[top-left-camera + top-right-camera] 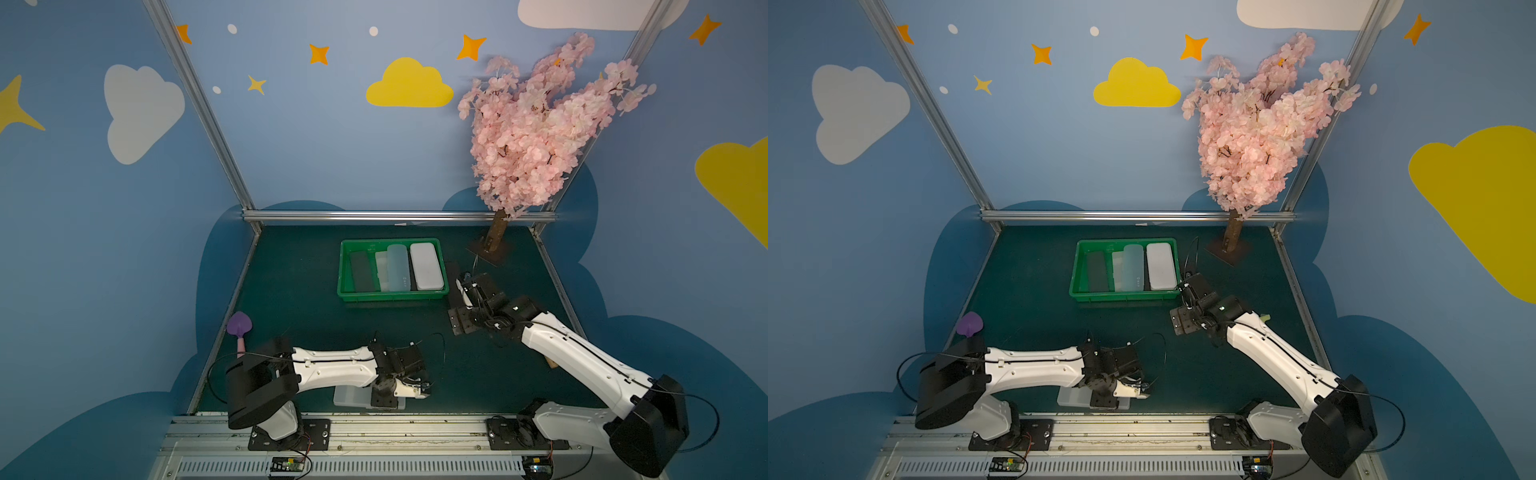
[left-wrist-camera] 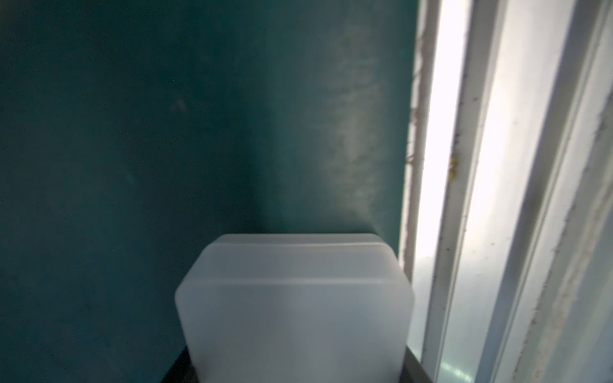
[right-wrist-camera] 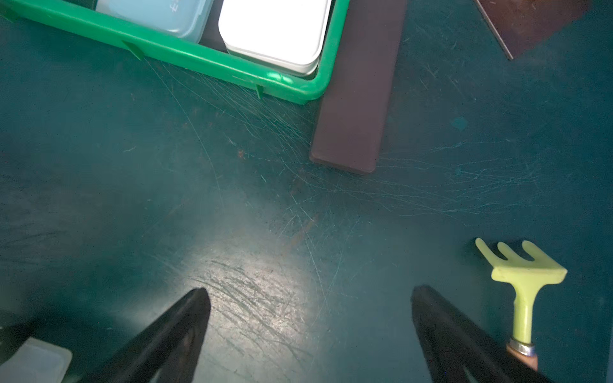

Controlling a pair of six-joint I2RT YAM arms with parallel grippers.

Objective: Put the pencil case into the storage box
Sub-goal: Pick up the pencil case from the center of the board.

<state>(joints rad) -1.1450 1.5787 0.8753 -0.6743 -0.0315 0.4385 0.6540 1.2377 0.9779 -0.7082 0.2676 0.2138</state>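
At the near edge of the table [image 1: 291, 328], a little left of its middle, lay the pencil case [image 1: 353, 398], a milky half-clear box. Its long axis ran along that edge, and in the left wrist view it [image 2: 295, 308] stretched away from the camera, beside the metal rail. The left gripper [image 1: 390, 395] stood directly over the right part of the case, with a dark jaw close at each long side. The jaws had just closed and pressed on the case from both sides. The storage box [image 1: 392, 296] sat well apart from it, toward the far edge and almost straight ahead of the case. Its long side was parallel to the far edge. The cases [image 1: 399, 268] lying inside it pointed from the near edge to the far edge, across the direction of the pencil case. For this reason I judged that the coming move needed a lift, a carry toward the far edge and about a quarter turn. The right gripper [image 3: 308, 295] hung wide open over bare table near the right near corner of the box [image 3: 199, 56]. It held nothing and was far from the case, so the left arm was clearly the nearer one.
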